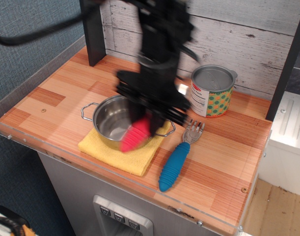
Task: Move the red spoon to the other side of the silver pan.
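My gripper (149, 119) is shut on the red spoon (136, 134) and holds it in the air above the right part of the silver pan (113, 122). The spoon's ribbed red handle shows, pointing down and left; its bowl sticks out behind the jaws. The arm is blurred by motion. The pan stands on a yellow cloth (123, 152) near the table's front, with its left wire handle in view.
A blue-handled fork (176, 161) lies right of the pan on the wooden table (51, 93). A lidded tin can (212, 90) with a dotted label stands at the back right. A dark post (93, 32) stands at the back left.
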Robot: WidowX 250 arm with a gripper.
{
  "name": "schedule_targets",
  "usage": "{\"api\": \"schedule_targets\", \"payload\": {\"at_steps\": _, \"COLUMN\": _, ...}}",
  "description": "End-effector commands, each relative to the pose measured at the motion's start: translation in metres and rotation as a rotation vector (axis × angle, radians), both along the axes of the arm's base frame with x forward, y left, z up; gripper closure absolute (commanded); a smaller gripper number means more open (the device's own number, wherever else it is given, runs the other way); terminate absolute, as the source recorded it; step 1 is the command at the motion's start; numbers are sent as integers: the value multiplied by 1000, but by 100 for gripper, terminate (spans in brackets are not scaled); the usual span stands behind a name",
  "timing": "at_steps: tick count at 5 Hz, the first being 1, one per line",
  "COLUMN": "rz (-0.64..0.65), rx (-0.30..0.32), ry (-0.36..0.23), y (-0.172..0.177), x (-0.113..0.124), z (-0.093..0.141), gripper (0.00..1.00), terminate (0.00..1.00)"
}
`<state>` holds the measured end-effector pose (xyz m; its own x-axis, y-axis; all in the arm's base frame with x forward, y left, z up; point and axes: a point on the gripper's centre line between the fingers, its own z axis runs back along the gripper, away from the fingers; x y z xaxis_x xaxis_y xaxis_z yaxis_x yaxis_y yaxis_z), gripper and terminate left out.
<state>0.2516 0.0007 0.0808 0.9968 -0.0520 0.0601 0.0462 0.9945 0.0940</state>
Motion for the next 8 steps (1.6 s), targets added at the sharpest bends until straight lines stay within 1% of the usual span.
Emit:
{"api": "schedule_targets", "payload": {"at_steps": 1, "rz": 75, "rx": 40, "ry": -39, "y": 58, "x": -4, "z": 11, "gripper": 100, "terminate": 0}}
{"api": "schedule_targets", "payload": {"at_steps": 2, "rz": 91, "rx": 40, "ry": -50, "y": 84, "x": -7, "z": 11, "gripper": 100, "terminate": 0}}
{"api": "schedule_targets", "payload": {"at_steps": 3, "rz": 107, "rx": 65, "ry": -31, "y": 112, "x": -4, "z": 4, "gripper": 100, "terminate": 0}}
{"api": "schedule_targets", "payload": {"at_steps": 4, "rz": 145, "rx": 67, "ry": -32, "y": 135, "x": -3, "z": 0, "gripper": 100, "terminate": 0}}
{"api": "schedule_targets", "payload": {"at_steps": 5, "rz": 132, "rx": 52, "ry": -39, "y": 155, "x": -1, "z": -11, "gripper": 100, "terminate": 0}}
{"api": "schedule_targets", "payload": {"at_steps": 6, "rz": 140, "rx": 62, "ry": -31, "y": 162, "x": 3, "z": -23, "gripper": 100, "terminate": 0}}
{"api": "schedule_targets", "payload": {"at_steps": 7, "rz": 118, "rx": 49, "ry": -52, "y": 165, "x": 10, "z": -32, "gripper": 100, "terminate": 0}}
{"api": "schedule_targets", "payload": {"at_steps": 8, "rz": 99, "rx": 57, "ry": -59, "y": 164, "x": 14, "z": -44, "gripper": 100, "terminate": 0}}
